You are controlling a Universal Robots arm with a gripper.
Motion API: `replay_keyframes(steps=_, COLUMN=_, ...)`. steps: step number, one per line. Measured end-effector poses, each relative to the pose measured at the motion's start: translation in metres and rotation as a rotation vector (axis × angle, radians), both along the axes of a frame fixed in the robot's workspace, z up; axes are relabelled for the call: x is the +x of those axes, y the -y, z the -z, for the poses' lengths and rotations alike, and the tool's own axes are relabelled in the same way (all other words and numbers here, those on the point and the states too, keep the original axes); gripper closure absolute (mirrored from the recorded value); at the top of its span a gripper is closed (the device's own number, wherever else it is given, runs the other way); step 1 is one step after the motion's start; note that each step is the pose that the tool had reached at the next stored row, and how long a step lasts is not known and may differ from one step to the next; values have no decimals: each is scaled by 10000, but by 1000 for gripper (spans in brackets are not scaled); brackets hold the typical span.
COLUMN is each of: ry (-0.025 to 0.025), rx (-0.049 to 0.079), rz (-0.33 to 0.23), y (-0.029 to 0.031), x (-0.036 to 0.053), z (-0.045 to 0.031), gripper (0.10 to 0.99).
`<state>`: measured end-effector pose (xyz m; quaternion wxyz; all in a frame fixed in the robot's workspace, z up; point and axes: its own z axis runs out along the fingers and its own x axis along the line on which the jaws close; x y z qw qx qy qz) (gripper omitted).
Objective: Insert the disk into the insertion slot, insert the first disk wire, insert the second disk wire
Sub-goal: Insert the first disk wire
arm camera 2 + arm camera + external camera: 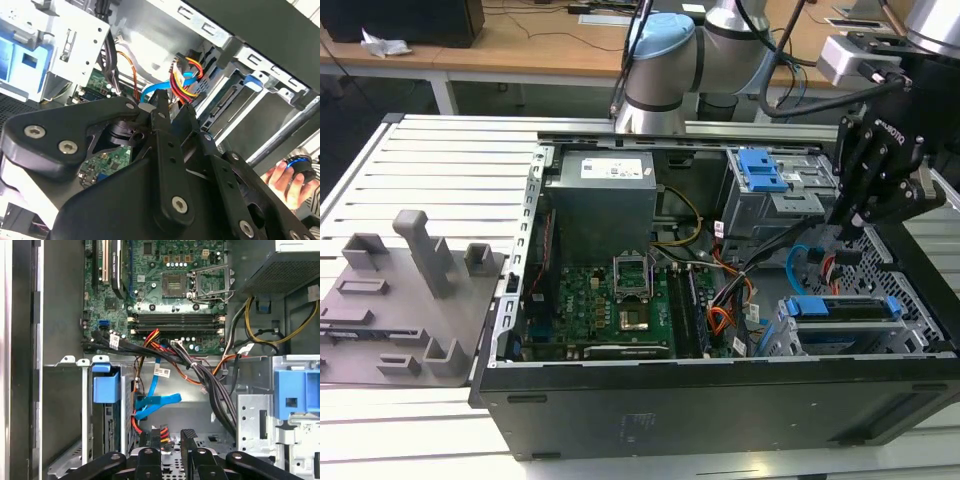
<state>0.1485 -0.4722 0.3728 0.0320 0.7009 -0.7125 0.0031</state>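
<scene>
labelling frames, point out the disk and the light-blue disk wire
the disk (845,305): exterior view, on its blue carrier's edge
the light-blue disk wire (160,401): first wrist view, on its flat stretch

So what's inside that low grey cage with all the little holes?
The disk sits in the insertion slot, and the edge of its blue carrier is showing. The cage walls cover most of its body.
</scene>
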Motion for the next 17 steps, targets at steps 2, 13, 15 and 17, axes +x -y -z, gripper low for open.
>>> replay_keyframes(steps=2, ry=0, rx=-23, rz=3, y=29, x=6, z=1, gripper=784)
replay_keyframes(steps=13, ry=-8, rx=-54, rz=90, y=193, x=51, z=60, gripper=784)
replay_keyframes(steps=15, ry=-12, rx=-64, rz=147, y=193, x=59, z=90, gripper=784)
replay_keyframes(steps=17, ry=-11, rx=-140, rz=183, y=193, x=59, z=103, gripper=784)
